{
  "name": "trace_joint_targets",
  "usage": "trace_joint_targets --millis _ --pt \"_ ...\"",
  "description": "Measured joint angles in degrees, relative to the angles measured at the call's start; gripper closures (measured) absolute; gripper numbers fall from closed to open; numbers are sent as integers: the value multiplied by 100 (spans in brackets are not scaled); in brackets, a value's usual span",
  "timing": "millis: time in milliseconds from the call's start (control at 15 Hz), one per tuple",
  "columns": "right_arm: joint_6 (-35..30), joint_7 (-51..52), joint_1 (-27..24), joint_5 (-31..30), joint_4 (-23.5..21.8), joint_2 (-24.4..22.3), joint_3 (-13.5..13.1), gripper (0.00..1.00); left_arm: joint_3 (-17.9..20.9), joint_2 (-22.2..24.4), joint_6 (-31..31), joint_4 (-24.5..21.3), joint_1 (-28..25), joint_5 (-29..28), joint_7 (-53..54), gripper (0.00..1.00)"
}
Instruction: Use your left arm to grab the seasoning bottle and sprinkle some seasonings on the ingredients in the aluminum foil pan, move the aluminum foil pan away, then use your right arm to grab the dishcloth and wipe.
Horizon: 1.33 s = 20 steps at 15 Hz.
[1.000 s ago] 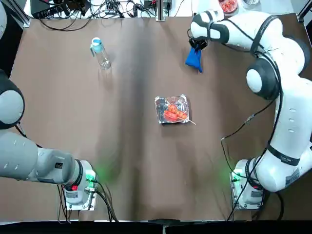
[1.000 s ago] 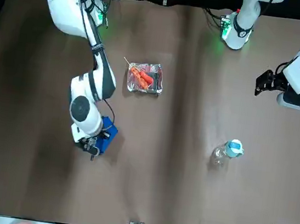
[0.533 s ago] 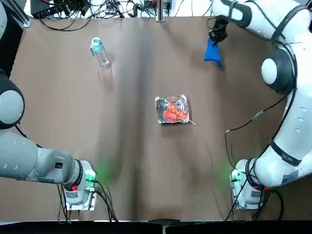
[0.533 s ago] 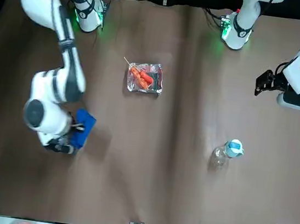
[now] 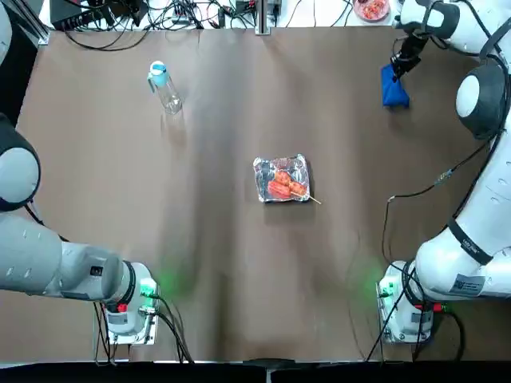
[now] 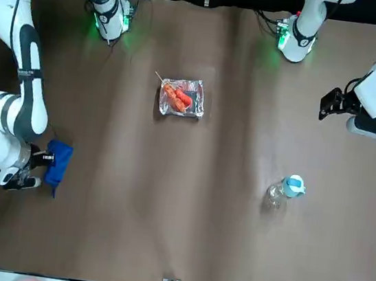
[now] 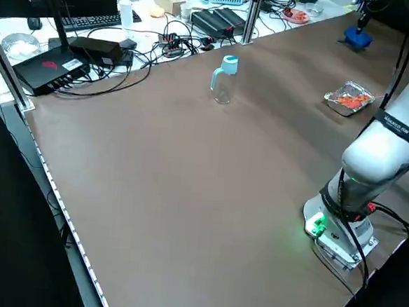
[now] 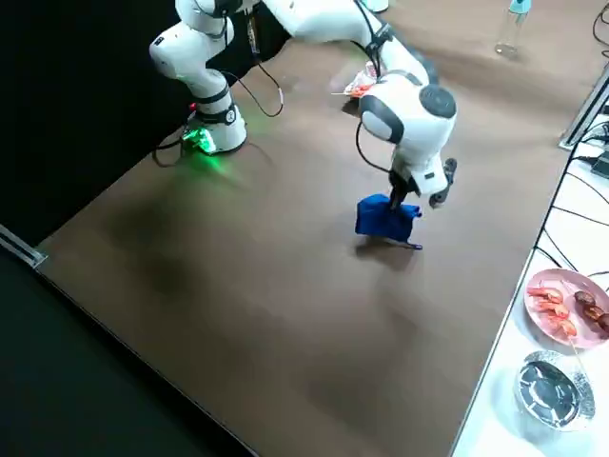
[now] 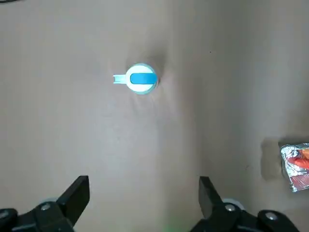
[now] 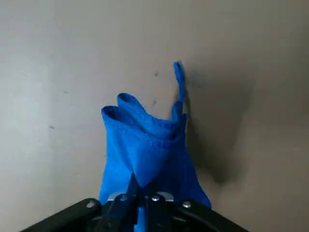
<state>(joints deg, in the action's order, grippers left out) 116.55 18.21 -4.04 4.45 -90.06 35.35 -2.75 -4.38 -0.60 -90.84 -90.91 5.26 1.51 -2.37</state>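
My right gripper [image 5: 402, 62] is shut on the bright blue dishcloth [image 5: 394, 86] at the table's far right corner. The cloth [image 8: 384, 217] hangs bunched from the fingers, its lower edge at or just above the table; the right wrist view shows its folds [image 10: 145, 145] below the gripper [image 10: 142, 195]. The crinkled foil pan [image 5: 258, 179] sits mid-table with the red-orange skewered ingredients [image 5: 286, 183] inside. The clear seasoning bottle [image 5: 165, 86] with its light blue cap stands at the far left. My left gripper [image 6: 333, 104] hovers open, high on the left side, with the bottle's cap [image 9: 141, 79] below and ahead of it.
A pink plate of food [image 8: 563, 305] and a metal bowl [image 8: 547, 390] sit on the white bench just past the table's far edge near the cloth. Cables and black electronics [image 7: 52, 69] line that edge. Both arm bases [image 5: 132, 307] glow green at the near edge.
My right gripper has carried the dishcloth to the robot's right along the far side, from near the middle to the far right corner. The left arm, bottle and pan have not moved.
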Motion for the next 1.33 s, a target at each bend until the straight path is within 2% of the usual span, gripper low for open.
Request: trace_joint_targets --millis 200,600,667,1133,1267,1333 --pt "91 13 53 2 -75 159 63 92 0 -2 0 0 0 0 -2 0" --pt "99 -798 378 3 -106 363 104 92 -1 -5 0 0 0 0 -2 0" --pt "129 -835 415 1 -106 396 104 88 -3 -6 0 0 1 0 -2 0" --pt "162 -847 428 0 87 238 97 25 -9 -9 0 -1 17 0 -7 0" --pt "120 -853 428 0 162 -101 91 7 -3 -11 0 -2 5 0 -8 0" --pt "-230 -853 428 0 188 -550 92 0 -1 -29 0 -3 5 0 -8 0"
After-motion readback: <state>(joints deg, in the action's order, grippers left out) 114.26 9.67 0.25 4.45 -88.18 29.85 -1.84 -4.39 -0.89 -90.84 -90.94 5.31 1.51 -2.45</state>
